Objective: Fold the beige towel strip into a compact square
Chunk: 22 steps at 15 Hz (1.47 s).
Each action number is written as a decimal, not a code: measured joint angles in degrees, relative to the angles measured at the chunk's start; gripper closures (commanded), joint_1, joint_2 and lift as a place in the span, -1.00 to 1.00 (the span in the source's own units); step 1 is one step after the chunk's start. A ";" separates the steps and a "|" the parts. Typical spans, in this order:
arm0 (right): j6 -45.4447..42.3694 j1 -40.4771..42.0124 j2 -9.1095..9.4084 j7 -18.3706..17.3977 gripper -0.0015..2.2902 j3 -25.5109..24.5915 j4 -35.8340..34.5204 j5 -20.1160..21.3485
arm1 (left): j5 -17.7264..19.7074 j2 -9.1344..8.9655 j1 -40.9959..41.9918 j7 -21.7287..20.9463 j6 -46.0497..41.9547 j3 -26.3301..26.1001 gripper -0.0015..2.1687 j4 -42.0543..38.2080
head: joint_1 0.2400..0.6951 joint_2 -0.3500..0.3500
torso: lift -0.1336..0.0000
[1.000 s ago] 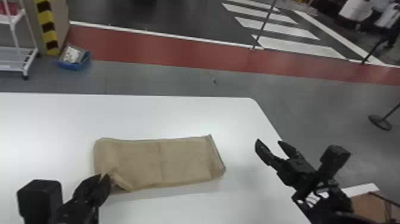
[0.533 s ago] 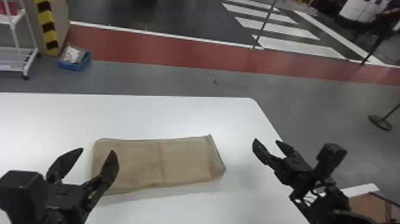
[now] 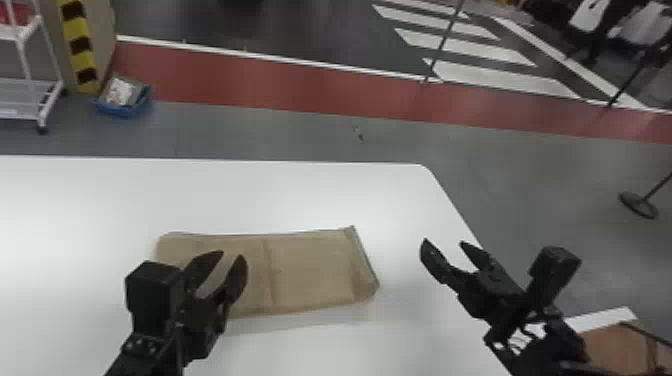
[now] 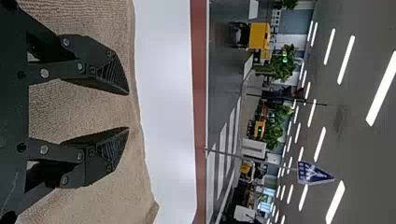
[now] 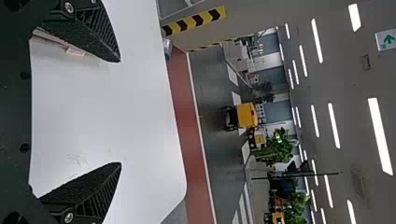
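The left gripper (image 3: pixel 231 256) has its two black fingers parted by a moderate gap, nothing between them, tips pointing over the beige towel strip (image 3: pixel 315 270); whether they touch the cloth I cannot tell. Taking the towel's middle as the clock's centre in the head view, that gripper's body sits toward eight o'clock. The right gripper (image 3: pixel 444 242), near three o'clock, is also spread, empty, and well apart from the towel. The towel lies flat on the white table (image 3: pixel 280 190), longer than wide, with a crosswise line near its middle and a greyish edge at its three o'clock end. Past the table, a grey floor (image 3: pixel 260 130) meets a red band (image 3: pixel 280 90), with white floor stripes (image 3: pixel 500 77) toward one o'clock. A blue bin (image 3: pixel 120 109) stands between ten and eleven o'clock, and a white shelf cart (image 3: pixel 25 95) at ten. The left wrist view adds ceiling lights (image 4: pixel 380 88) and green plants (image 4: pixel 281 65). The left gripper covers part of the towel's near edge around eight o'clock; the table runs out of the head view at nine and six. Near one right finger, a small pale patch (image 5: pixel 75 51) is too small to name.
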 measured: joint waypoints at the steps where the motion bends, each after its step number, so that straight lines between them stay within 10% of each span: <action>1: 0.00 0.14 0.02 0.00 -0.92 0.15 0.00 0.08 | -0.03 -0.10 -0.22 -0.19 0.85 -0.03 0.75 0.36 | 1.00 -1.00 | -0.85; 11: 8.57 -1.87 0.30 -8.39 -0.92 9.24 -1.39 6.28 | -1.09 0.38 -0.18 -0.27 7.39 0.20 0.74 0.27 | 1.00 -1.00 | -0.85; 22: 29.77 -13.21 -0.41 -8.67 -0.59 12.93 1.50 10.19 | -1.09 0.40 0.54 -0.47 7.09 -0.08 0.74 -0.09 | 1.00 -1.00 | -0.85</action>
